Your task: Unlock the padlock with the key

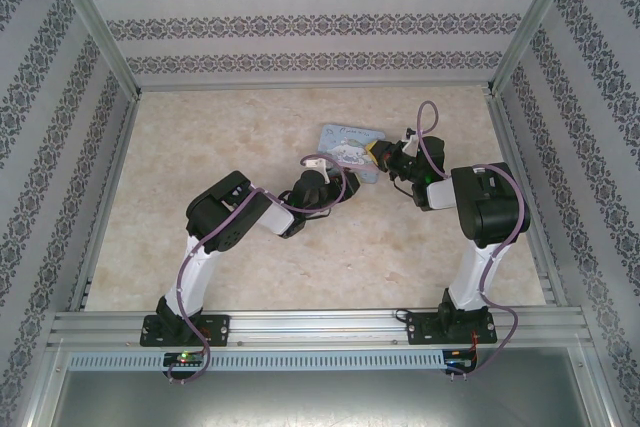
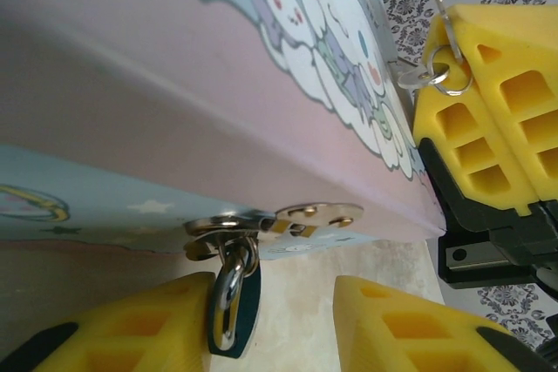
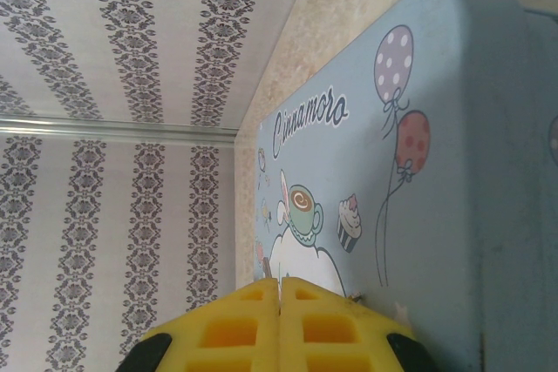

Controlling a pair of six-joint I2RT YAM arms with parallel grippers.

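Above: the tin (image 1: 349, 144) lay toward the far bench (image 1: 200, 177) edge with bare bench around, left end effector (image 1: 322, 165) and right end effector (image 1: 386, 155) flanking it.

Left wrist: left fingers (image 2: 131, 328) gaped wide, one against the padlock (image 2: 234, 311) hanging at the tin's edge. The right end effector pinched the key (image 2: 429, 74).

Right wrist: fingers (image 3: 235, 333) met.

Damask-striped walls (image 1: 300, 27) — beige marbled tabletop (image 1: 200, 157)

I am reading one word through my right wrist camera: "Cinnamoro", in dark cursive script, sitting on the pale-blue lid of the tin (image 3: 453, 128). The lettering (image 3: 309, 119) is climbing slightly toward 2 o'clock from the lid's 9 o'clock edge.
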